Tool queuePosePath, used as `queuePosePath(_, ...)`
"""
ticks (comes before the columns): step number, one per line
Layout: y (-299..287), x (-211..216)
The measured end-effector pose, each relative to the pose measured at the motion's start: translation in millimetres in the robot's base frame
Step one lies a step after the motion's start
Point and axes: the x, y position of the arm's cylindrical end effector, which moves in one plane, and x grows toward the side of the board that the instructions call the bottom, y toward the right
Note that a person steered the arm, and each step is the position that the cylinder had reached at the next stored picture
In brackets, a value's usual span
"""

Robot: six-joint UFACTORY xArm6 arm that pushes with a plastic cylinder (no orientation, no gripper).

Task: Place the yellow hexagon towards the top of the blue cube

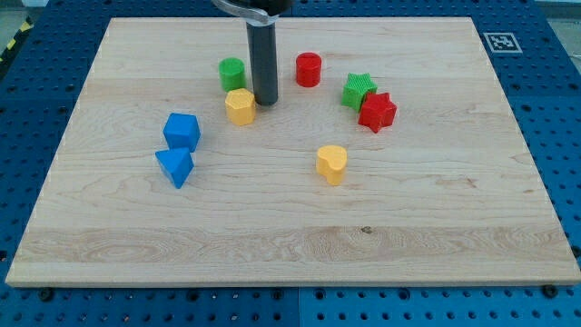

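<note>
The yellow hexagon [240, 106] lies on the wooden board, up and to the right of the blue cube [182, 131]. My tip [265, 100] stands right beside the hexagon's right edge, touching or nearly touching it. The rod rises from there to the view's top. The blue cube sits left of centre, with a gap between it and the hexagon.
A blue triangle [174, 166] lies just below the blue cube. A green cylinder [232, 73] sits just above the hexagon. A red cylinder [309, 69], a green star [359, 90], a red star [377, 112] and a yellow heart-like block [332, 163] lie to the right.
</note>
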Motion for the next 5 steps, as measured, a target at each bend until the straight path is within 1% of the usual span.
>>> queuePosePath(3,-1,16)
queuePosePath(4,-13,16)
queuePosePath(5,-46,14)
